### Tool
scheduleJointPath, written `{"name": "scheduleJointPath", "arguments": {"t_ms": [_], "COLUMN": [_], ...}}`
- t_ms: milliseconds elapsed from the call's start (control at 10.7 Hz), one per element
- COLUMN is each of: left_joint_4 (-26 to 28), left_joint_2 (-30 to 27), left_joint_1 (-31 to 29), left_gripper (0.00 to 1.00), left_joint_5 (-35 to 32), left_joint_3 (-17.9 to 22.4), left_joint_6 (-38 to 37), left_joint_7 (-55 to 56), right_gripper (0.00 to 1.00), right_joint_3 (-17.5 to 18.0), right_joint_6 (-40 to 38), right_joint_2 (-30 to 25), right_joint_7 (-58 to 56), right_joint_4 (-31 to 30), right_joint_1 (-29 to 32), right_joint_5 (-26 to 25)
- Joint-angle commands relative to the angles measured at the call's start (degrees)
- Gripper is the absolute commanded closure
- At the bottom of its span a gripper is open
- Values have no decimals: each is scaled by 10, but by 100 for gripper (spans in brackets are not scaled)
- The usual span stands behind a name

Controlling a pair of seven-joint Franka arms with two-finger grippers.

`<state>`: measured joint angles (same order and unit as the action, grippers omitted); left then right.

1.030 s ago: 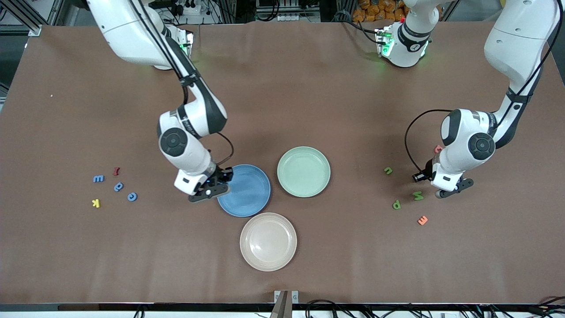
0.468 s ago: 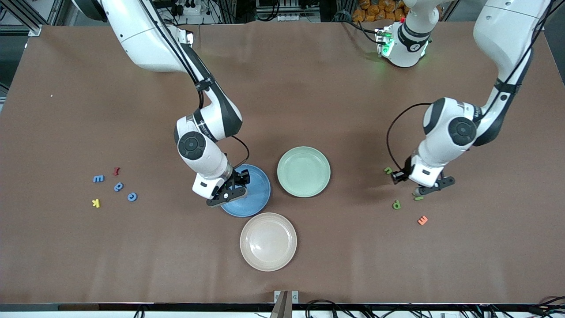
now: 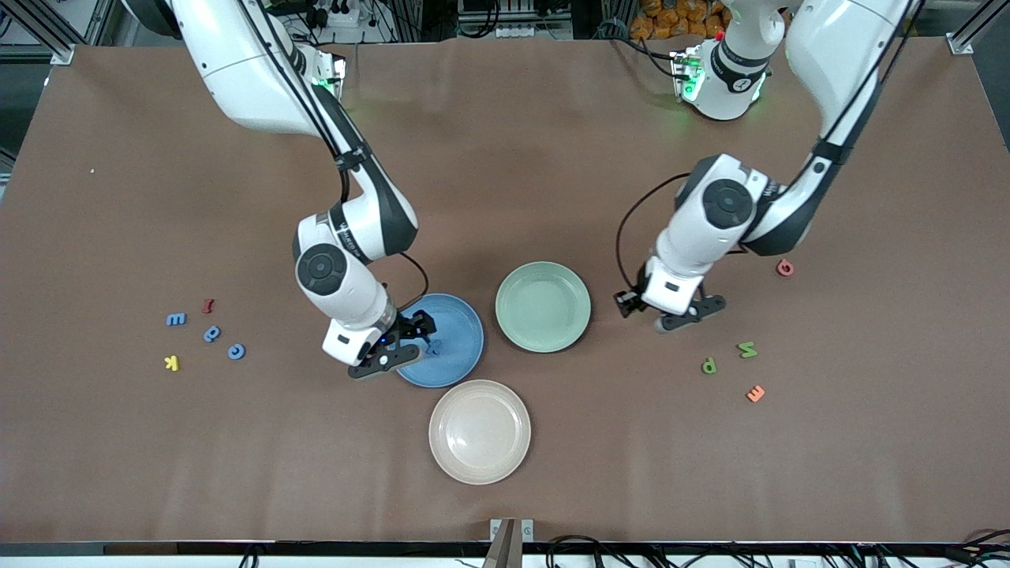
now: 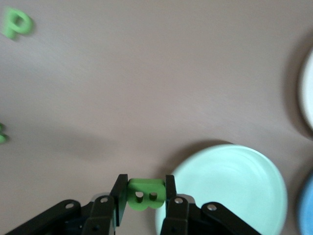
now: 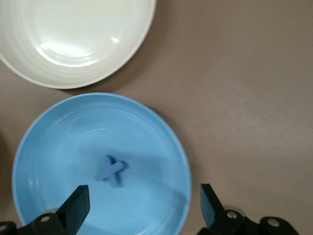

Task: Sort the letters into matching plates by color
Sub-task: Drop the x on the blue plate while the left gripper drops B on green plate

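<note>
My left gripper [image 3: 671,315] [image 4: 145,193] is shut on a small green letter [image 4: 145,193] with two holes. It hangs over the table just beside the pale green plate [image 3: 543,306] [image 4: 230,186], toward the left arm's end. My right gripper [image 3: 401,342] [image 5: 142,205] stands open over the blue plate [image 3: 450,359] [image 5: 58,147]. A blue X-shaped letter [image 5: 111,170] [image 3: 434,345] lies in that plate. Three more blue letters [image 3: 211,334] lie toward the right arm's end. Three green letters [image 3: 708,365] [image 3: 747,349] lie toward the left arm's end.
A beige plate [image 3: 479,431] [image 5: 73,39] sits nearer the front camera than the other two plates. A red letter [image 3: 208,304] and a yellow letter [image 3: 171,363] lie among the blue ones. An orange letter [image 3: 755,393] and a pink-red letter [image 3: 784,268] lie near the green ones.
My right gripper opened over the blue plate and the blue X now lies in it. My left arm carried the green letter from the left arm's end to beside the green plate.
</note>
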<state>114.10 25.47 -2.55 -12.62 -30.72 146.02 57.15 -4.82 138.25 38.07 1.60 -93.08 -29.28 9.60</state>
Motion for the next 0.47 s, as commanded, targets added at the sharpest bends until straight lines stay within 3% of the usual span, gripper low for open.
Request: {"name": "scheduleJointPath", "arguments": {"t_ms": [0, 374], "left_joint_4": [-73, -128], "left_joint_2": [55, 108], "left_joint_1": [63, 127], "left_gripper": [100, 100], "left_joint_5": [-13, -18], "left_joint_3": [4, 20], "left_joint_6": [-9, -9], "left_joint_7": [76, 103], "right_gripper": [0, 0], "right_joint_3": [-23, -39], "right_joint_6": [-53, -65], "right_joint_2": [-22, -30], "right_joint_7": [-58, -194], "right_joint_4": [4, -7], "right_joint_1": [20, 90], "right_joint_5": [9, 10]}}
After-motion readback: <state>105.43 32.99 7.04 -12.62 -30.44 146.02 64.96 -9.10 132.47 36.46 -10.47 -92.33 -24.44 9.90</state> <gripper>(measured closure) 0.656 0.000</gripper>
